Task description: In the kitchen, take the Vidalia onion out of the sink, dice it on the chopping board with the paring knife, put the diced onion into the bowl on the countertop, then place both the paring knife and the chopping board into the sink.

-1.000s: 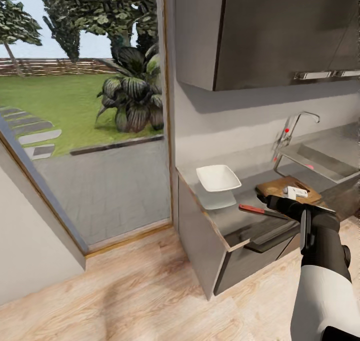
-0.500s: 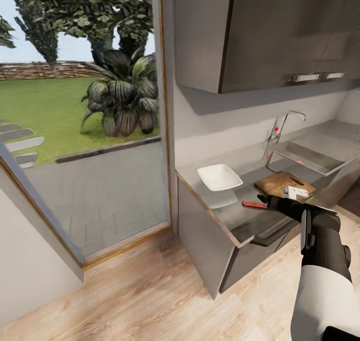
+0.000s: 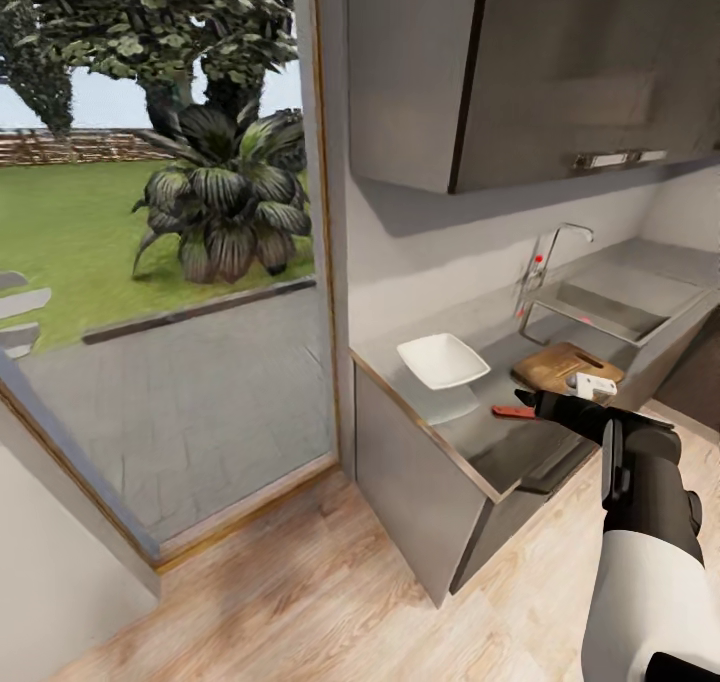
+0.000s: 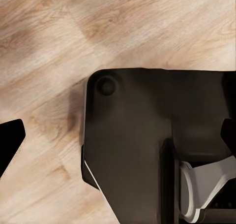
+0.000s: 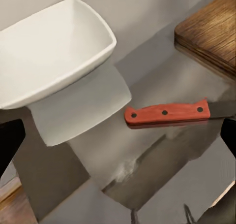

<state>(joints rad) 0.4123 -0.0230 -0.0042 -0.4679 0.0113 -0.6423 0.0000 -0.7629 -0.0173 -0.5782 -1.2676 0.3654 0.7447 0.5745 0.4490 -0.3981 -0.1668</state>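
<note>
The paring knife [image 5: 169, 113] lies flat on the grey bench [image 3: 470, 432], between the white bowl [image 3: 442, 360] and the chopping board [image 3: 562, 367], with the sink [image 3: 600, 310] beyond the board. The right gripper [image 3: 535, 402] hovers just above the knife, jaws released, empty. The left gripper's [image 4: 118, 140] jaws are parted above the wood floor [image 4: 44, 47].

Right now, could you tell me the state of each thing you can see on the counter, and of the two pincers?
Bowl: upright on the counter, empty.
Knife: lying flat on the counter, between bowl and board, not held.
Board: flat on the counter beside the sink, with nothing on it.
Sink: contents unclear; tap shows no running water.
Right pincer: above the knife, open, empty.
Left pincer: open, empty, over the floor.
</note>
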